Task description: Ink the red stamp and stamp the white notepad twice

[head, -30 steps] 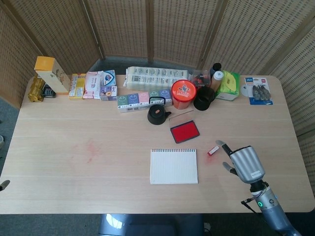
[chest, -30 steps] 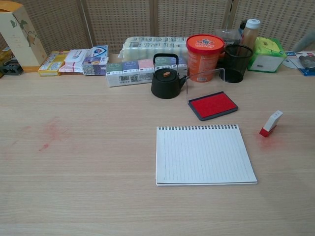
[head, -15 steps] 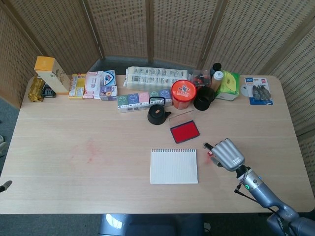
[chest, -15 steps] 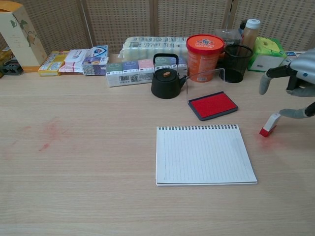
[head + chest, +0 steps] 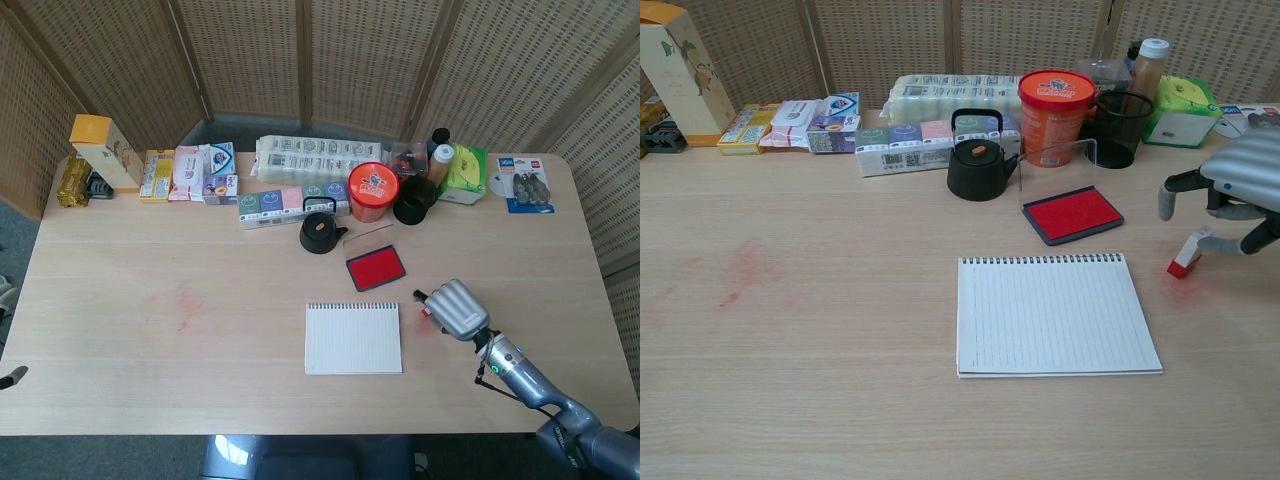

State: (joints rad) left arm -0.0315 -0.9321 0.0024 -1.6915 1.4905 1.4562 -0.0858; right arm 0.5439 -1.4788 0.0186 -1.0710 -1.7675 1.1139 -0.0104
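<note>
The red stamp (image 5: pixel 1186 256), with a white top and a red base, stands tilted on the table right of the white notepad (image 5: pixel 1055 312). My right hand (image 5: pixel 1230 195) hovers over it with its fingers curved down on either side. One fingertip (image 5: pixel 1203 240) touches the stamp's white top. In the head view the right hand (image 5: pixel 455 310) covers most of the stamp, just right of the notepad (image 5: pixel 353 338). The red ink pad (image 5: pixel 1073 213) lies with its lid raised behind the notepad, left of the hand. The notepad's page is blank. My left hand just shows at the left edge of the head view.
A black kettle (image 5: pixel 978 165), an orange tub (image 5: pixel 1055 115) and a black mesh cup (image 5: pixel 1122 128) stand right behind the ink pad. Boxes and packets line the table's back edge. A faint red stain (image 5: pixel 745 265) marks the wood on the left.
My right hand has moved left and down from the table's right side until it sits over the stamp, and its fingers have curved down around it. The stamp has not moved.
</note>
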